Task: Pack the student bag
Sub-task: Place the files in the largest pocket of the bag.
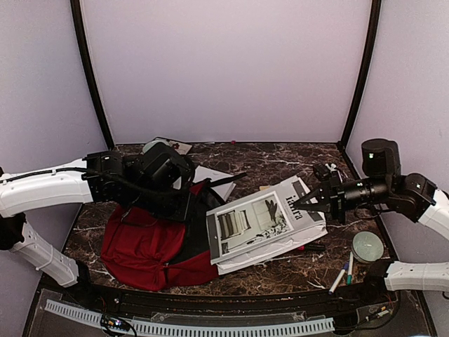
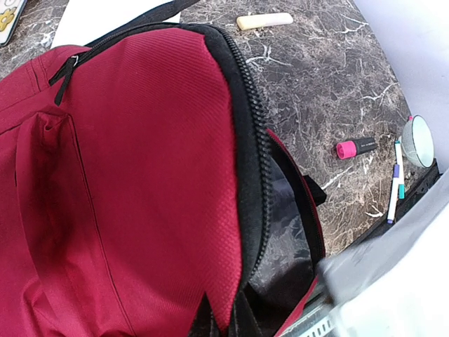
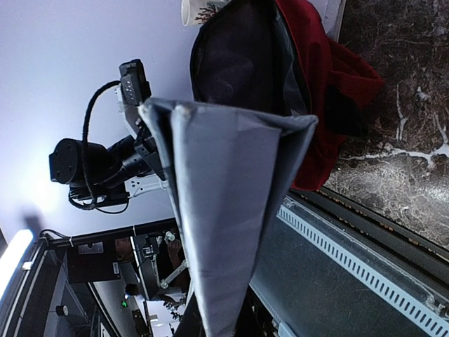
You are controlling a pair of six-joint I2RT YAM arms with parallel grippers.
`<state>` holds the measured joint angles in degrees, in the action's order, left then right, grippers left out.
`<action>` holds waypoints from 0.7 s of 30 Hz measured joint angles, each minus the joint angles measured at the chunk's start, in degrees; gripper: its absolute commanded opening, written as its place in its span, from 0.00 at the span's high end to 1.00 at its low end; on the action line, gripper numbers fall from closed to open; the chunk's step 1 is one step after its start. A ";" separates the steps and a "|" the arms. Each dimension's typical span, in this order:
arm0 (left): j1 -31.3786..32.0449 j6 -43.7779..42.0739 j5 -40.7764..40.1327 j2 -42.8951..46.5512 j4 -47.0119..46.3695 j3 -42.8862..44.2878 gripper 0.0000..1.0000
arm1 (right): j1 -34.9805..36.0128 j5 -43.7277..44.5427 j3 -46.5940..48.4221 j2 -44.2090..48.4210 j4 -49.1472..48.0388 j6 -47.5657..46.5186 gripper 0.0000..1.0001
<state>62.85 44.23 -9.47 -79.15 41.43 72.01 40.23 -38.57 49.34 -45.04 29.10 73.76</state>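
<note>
The dark-red student bag (image 1: 144, 246) lies at the left of the marble table, its mouth facing right. My left gripper (image 1: 184, 203) is shut on the bag's red top flap (image 2: 154, 175) and holds it up, so the grey-lined opening (image 2: 295, 232) shows. My right gripper (image 1: 298, 203) is shut on the edge of a large magazine (image 1: 259, 225). The magazine's far end lies at the bag's mouth. In the right wrist view the magazine (image 3: 224, 196) points towards the dark opening (image 3: 238, 63). In the left wrist view it is a blur (image 2: 393, 281).
A pink highlighter (image 2: 354, 147), pens (image 2: 396, 182) and a round pale-green dish (image 1: 367, 246) lie at the right front. A yellowish stick (image 2: 263, 21) and white paper (image 1: 214, 179) lie behind the bag. A slotted cable duct (image 1: 189, 326) runs along the near edge.
</note>
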 measured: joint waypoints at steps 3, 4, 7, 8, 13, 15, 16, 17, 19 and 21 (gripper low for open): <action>0.00 0.00 0.46 0.17 -0.55 -0.17 1.00 | 2.60 0.74 -0.09 -2.64 -1.44 0.79 1.00; 0.00 0.00 0.57 0.20 -0.68 -0.17 1.00 | 3.08 0.94 -0.09 -3.41 -1.99 0.96 1.00; 0.00 0.00 0.92 0.44 -1.01 -0.17 1.00 | 3.67 1.27 -0.09 -5.49 -3.58 1.20 1.00; -0.02 0.00 1.05 0.55 -1.09 -0.17 1.00 | 3.67 1.31 -0.09 -6.19 -3.98 1.33 1.00; -0.02 -0.04 1.79 1.75 -1.62 -0.87 1.00 | 3.72 1.42 -0.46 -10.25 -6.43 1.62 1.00; -0.02 -0.09 2.25 2.29 -1.95 -1.16 1.00 | 3.76 1.60 -0.76 -11.80 -7.69 2.03 1.00; -0.02 -0.20 2.58 2.54 -2.25 -1.31 1.00 | 3.76 1.73 -0.94 -12.61 -8.63 2.29 1.00; -0.02 -0.31 2.86 2.71 -2.51 -1.40 1.00 | 3.78 1.86 -0.98 -13.68 -9.79 2.71 1.00; -0.07 -0.55 3.72 3.04 -3.26 -1.75 1.00 | 3.82 2.34 -0.98 -15.78 -12.09 3.32 1.00; -0.07 -0.76 4.63 3.13 -3.96 -1.88 1.00 | 3.89 2.80 -0.81 -18.14 -13.88 3.10 1.00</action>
<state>62.78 43.46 -4.84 -76.03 37.47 70.13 44.12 -35.77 48.53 -63.18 15.22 76.86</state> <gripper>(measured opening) 0.036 0.053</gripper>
